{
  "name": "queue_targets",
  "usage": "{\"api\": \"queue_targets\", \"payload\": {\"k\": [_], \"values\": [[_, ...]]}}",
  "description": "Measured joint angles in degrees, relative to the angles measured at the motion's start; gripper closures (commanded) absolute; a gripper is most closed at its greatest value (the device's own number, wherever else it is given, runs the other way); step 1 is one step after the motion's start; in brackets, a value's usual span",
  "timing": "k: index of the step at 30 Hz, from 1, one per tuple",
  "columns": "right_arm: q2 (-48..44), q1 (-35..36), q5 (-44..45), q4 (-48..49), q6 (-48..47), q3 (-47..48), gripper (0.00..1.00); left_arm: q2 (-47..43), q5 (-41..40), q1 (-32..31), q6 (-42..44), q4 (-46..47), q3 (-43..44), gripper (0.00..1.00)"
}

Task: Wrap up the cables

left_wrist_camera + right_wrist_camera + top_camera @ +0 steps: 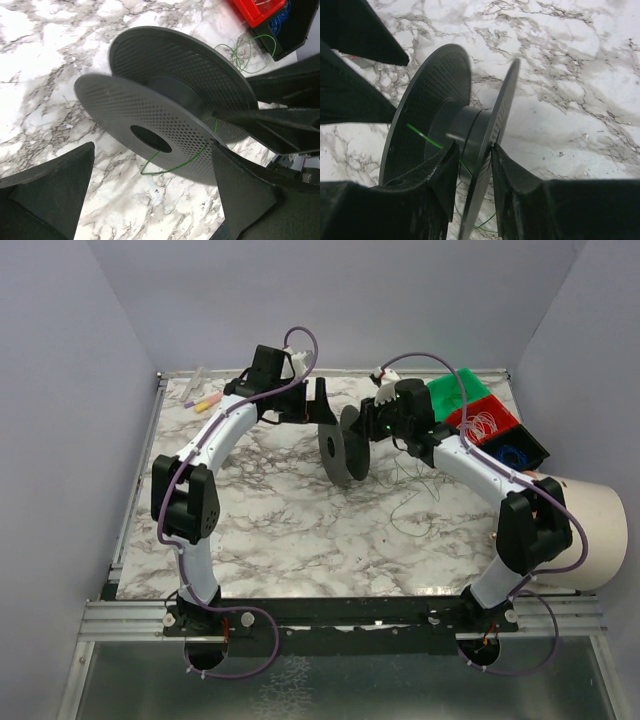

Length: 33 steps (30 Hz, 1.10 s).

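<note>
A black perforated plastic spool [345, 445] stands on its rim in the middle of the marbled white-and-grey counter [270, 530], between the two arms.

The right pincer [474, 150] straddles one flange of the spool. One finger lies against the flange and a sliver of gap shows beside the other, so it is loosened rather than clenched.

The left pincer [152, 150] hangs just beside the spool's other flange, spread wide and grasping nothing.

A thin green cable [185, 161] comes off the spool's hub and crosses the outer face of the near flange. It makes a loose bend below the hub hole and runs back up to the flange's edge. From the right wrist the same strand shows against the inner flange, then drops between finger and flange (how many turns sit on the hub cannot be made out).

More hair-thin green strands [240, 50] curl on the counter, well apart from the spool and near the bins.

Three plastic bins sit in a row at the far right:
- the green bin [455, 390]
- the red bin [500, 412], which holds whitish coiled cables [482, 426]
- the black bin [535, 447], which holds something blue

A white cylindrical tub [600, 530] lies at the right edge, behind the right arm's elbow.
</note>
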Motion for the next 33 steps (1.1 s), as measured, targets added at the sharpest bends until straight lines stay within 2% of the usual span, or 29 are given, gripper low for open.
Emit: {"api": "queue_targets", "payload": {"k": [7,17,25,33], "values": [[-0.9,-0.09,-5.4,-0.02,0.02,-1.01,0.63,0.0,-0.81,1.97,0.04,0.0,0.0,0.01],[-0.9,-0.35,-7.23,-0.24,1.31,-1.01,0.62,0.0,-0.24,2.01,0.2,-0.02,0.28,0.01],[-0.59,0.48,-11.1,-1.44,2.71,1.53,0.63,0.35,2.97,1.33,-0.48,0.72,4.09,0.01],[-0.48,0.79,-12.68,-1.22,3.89,2.75,0.63,0.7,1.42,1.11,-0.42,0.63,4.07,0.01]]}}
